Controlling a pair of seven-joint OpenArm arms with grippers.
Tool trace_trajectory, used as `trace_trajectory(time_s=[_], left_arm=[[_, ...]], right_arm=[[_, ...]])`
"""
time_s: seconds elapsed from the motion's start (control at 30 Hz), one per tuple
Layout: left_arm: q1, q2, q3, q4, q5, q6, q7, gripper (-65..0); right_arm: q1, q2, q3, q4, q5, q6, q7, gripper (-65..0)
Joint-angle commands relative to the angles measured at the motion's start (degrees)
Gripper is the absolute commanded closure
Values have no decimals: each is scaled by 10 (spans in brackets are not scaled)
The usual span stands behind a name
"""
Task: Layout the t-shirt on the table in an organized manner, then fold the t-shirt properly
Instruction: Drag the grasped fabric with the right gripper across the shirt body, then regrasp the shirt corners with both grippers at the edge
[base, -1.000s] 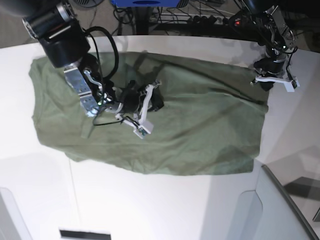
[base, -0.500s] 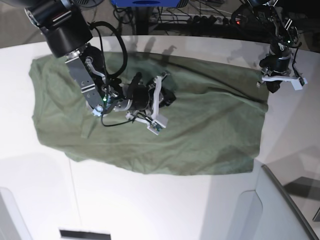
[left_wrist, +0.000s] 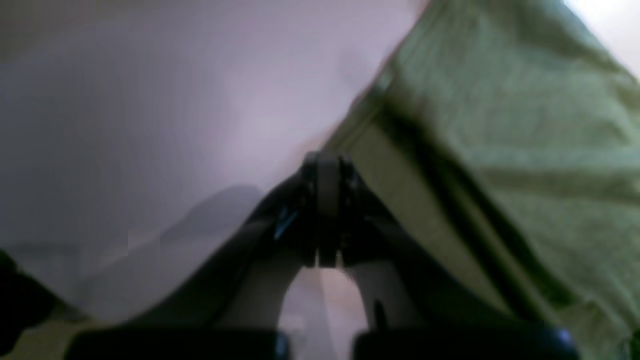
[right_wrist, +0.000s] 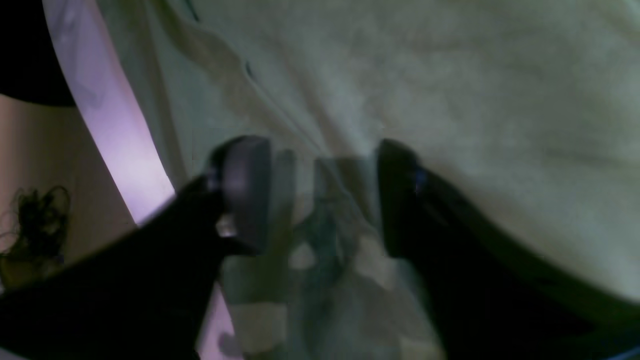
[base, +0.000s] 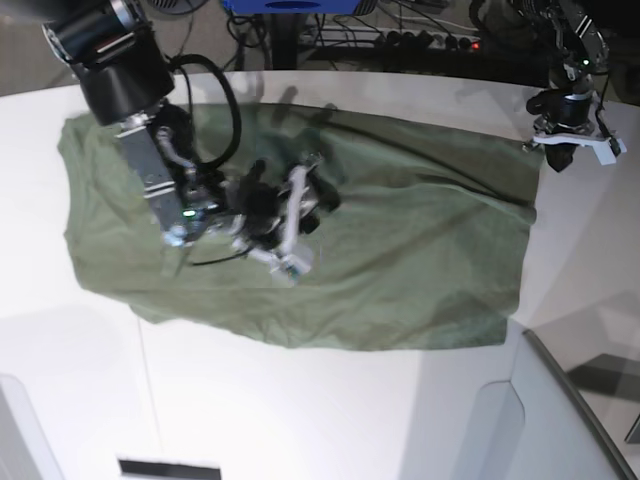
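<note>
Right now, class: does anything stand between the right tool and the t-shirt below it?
Nothing visible does. The right tool hangs open directly over the t-shirt, with only green cloth showing between its fingers, and no other object lies on the shirt there.

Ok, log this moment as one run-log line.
t-shirt: spread on table | right gripper: open over shirt middle | left gripper: shut, empty, beside shirt edge
</note>
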Motion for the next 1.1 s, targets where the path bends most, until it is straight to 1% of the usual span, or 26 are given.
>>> trace_trajectory(time_s=[0.0,0.03,0.1,0.17,0.27,0.3,0.33,0.4,0.5,0.53,0.6,0.63,0.67,0.73,0.83,0.93,0.97,1.07], left_arm=[[-1,-7,0,21,-8,-4,-12,0],[-1,-6,2,29,-8,-4,-12,0],[-1,-6,2,45,-8,-4,-12,0],[-1,-6,-2,50,-8,-4,-12,0],[8,-6,-4,46,-8,-4,-12,0],[12,-6,-4,46,-8,-3,-12,0],[16,-5,-5,46,-8,-2,-12,0],[26,-2,-29,42,-8,-1,-12,0],[22,24,-93,23,-8,-1,-12,0],[21,28,-111,16,-8,-1,-12,-51],[18,27,-119,-5,-8,-3,-11,-186],[16,25,-119,-20,-8,-4,-11,-227],[14,25,-120,-33,-8,-4,-11,-245],[7,24,-117,-51,-8,-4,-11,-247],[-8,28,-116,-64,-14,-5,-11,-247],[-20,25,-116,-93,-54,-5,-8,-247],[-23,23,-114,-104,-66,-5,1,-248],[-30,7,-91,-126,-83,-5,20,-248]], right_arm=[[-4,12,38,37,14,-2,15,-219],[-24,15,80,65,18,-2,14,-203],[-80,20,177,131,17,-3,4,-207],[-127,21,258,178,17,-3,-15,-245],[-195,21,381,221,20,-3,-30,-344],[-211,20,418,226,20,-2,-30,-363],[-226,18,450,228,21,-2,-32,-377],[-244,10,499,222,31,1,-32,-381],[-253,10,545,191,59,3,-33,-383],[-253,12,554,178,74,3,-33,-389],[-255,12,569,156,116,3,-34,-438],[-256,12,574,147,136,3,-40,-464],[-256,12,580,138,157,3,-52,-477],[-256,12,596,122,190,3,-76,-480],[-256,9,623,119,216,3,-85,-480],[-256,8,640,115,237,3,-104,-480],[-256,8,644,115,246,3,-114,-480],[-257,8,663,115,269,3,-141,-480]])
